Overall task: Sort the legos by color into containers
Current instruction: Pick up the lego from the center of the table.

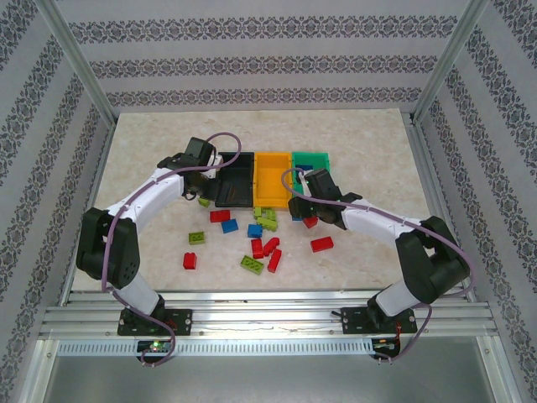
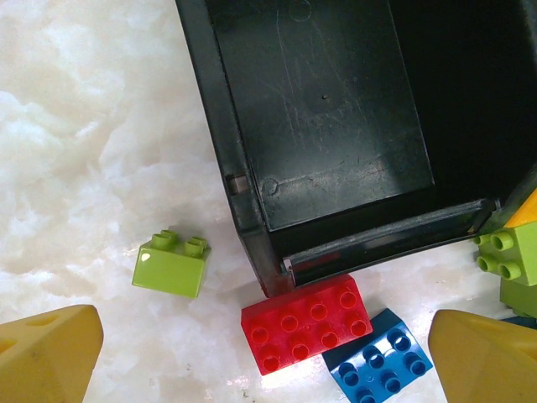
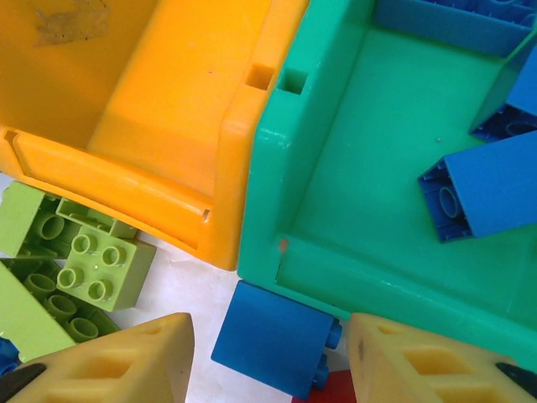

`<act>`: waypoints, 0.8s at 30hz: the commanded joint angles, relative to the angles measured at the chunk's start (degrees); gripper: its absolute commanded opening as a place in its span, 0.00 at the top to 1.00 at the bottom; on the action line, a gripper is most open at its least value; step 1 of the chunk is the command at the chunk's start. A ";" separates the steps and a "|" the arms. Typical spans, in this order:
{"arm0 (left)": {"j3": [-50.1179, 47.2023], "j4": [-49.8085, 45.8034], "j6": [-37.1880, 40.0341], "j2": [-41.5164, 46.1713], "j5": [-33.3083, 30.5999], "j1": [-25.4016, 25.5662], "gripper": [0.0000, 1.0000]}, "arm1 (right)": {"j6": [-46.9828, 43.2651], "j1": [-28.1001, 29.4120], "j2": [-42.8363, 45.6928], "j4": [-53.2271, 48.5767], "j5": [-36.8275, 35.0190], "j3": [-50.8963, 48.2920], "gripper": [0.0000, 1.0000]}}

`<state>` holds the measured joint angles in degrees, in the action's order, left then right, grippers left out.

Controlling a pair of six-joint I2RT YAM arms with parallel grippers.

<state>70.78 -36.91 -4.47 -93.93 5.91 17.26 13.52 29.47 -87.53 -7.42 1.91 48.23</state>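
Right wrist | my right fingers [image 3: 268, 336] spread, empty, straddling a blue brick [image 3: 270, 342] just before the green bin [image 3: 277, 168], which holds other blue bricks [image 3: 491, 189] | my left fingers [image 2: 267, 357] spread, empty.

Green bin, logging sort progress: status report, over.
Left gripper open, empty. Right gripper open, astride blue brick outside green bin. Blue bricks inside. Bin wall close behind brick.
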 commanded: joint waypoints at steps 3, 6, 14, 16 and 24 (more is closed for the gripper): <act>1.72 -1.85 1.26 -0.34 -0.28 0.69 0.00 | 1.62 0.58 -1.57 -0.62 0.22 -0.56 0.48; 1.62 -1.61 1.37 0.27 -0.35 0.69 0.00 | 2.45 -0.06 -2.34 -0.01 0.00 -1.59 0.49; 1.55 -1.54 1.20 0.59 0.27 0.73 0.00 | 2.74 -2.53 -4.42 0.37 1.35 -0.28 0.48; 1.46 -1.67 1.18 0.75 -0.01 0.76 0.00 | 2.66 -2.71 -4.94 0.31 1.60 0.15 0.48; 1.11 -1.59 1.57 2.18 -1.04 0.78 0.00 | 1.20 -0.28 -7.06 -0.92 2.62 1.31 0.44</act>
<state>70.81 -36.91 -4.43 -93.84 5.74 17.26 15.05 28.10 -92.79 -7.01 3.53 48.07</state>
